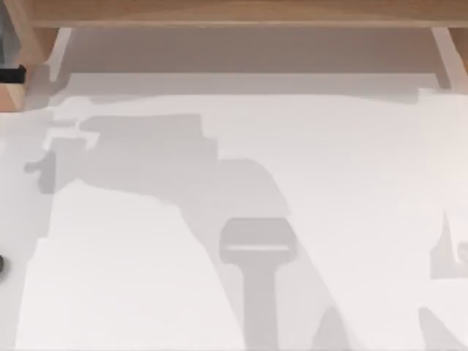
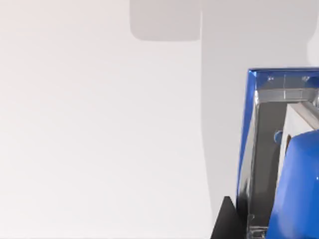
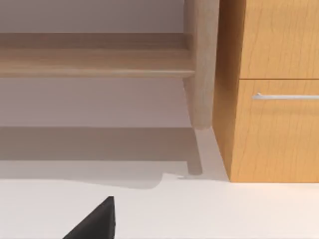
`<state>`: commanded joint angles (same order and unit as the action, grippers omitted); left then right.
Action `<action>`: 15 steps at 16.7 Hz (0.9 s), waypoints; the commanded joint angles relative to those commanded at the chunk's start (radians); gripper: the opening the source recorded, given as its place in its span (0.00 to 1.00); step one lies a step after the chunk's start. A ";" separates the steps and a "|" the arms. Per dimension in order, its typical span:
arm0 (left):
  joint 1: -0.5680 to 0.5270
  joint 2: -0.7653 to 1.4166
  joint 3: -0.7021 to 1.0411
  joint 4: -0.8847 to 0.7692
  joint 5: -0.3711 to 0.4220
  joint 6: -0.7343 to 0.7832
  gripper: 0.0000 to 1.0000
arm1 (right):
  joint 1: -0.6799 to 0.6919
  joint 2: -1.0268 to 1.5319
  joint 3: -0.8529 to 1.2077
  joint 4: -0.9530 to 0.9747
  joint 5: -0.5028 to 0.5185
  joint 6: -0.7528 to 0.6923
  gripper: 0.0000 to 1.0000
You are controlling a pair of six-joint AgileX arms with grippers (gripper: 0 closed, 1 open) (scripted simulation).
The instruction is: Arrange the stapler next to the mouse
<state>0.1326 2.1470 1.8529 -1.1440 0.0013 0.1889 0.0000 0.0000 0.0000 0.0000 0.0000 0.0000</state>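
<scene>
White table (image 1: 146,278) lies bare under arm shadows to its wooden back rail (image 1: 234,13); left wrist view has the blue stapler (image 2: 299,184) close up; right wrist view faces a wooden drawer cabinet (image 3: 274,124); jaws' state: cannot tell.

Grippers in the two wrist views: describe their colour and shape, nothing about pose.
The left gripper appears as a plain black piece, a wedge that narrows to a sharp point with straight edges. The right gripper looks the same: a flat black wedge with a slanted edge and a squared-off end. Both are uniformly dark, and no markings, cables or lettering can be seen on these parts.
</scene>
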 joint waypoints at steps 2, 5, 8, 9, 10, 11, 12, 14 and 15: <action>0.001 0.020 -0.014 0.032 -0.006 -0.003 0.00 | 0.000 0.000 0.000 0.000 0.000 0.000 1.00; -0.001 0.059 -0.049 0.075 -0.008 -0.009 0.00 | 0.000 0.000 0.000 0.000 0.000 0.000 1.00; -0.007 0.096 -0.085 0.105 -0.005 -0.016 0.00 | 0.000 0.000 0.000 0.000 0.000 0.000 1.00; -0.009 0.107 -0.096 0.111 -0.004 -0.017 0.00 | 0.000 0.000 0.000 0.000 0.000 0.000 1.00; -0.010 0.117 -0.105 0.114 -0.003 -0.018 0.00 | 0.000 0.000 0.000 0.000 0.000 0.000 1.00; -0.011 0.122 -0.110 0.115 -0.003 -0.018 0.00 | 0.000 0.000 0.000 0.000 0.000 0.000 1.00; -0.011 0.122 -0.110 0.115 -0.003 -0.018 0.00 | 0.000 0.000 0.000 0.000 0.000 0.000 1.00; -0.011 0.122 -0.110 0.115 -0.003 -0.018 0.00 | 0.000 0.000 0.000 0.000 0.000 0.000 1.00; -0.011 0.122 -0.110 0.115 -0.003 -0.018 0.00 | 0.000 0.000 0.000 0.000 0.000 0.000 1.00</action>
<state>0.1219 2.2686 1.7433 -1.0288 -0.0016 0.1705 0.0000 0.0000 0.0000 0.0000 0.0000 0.0000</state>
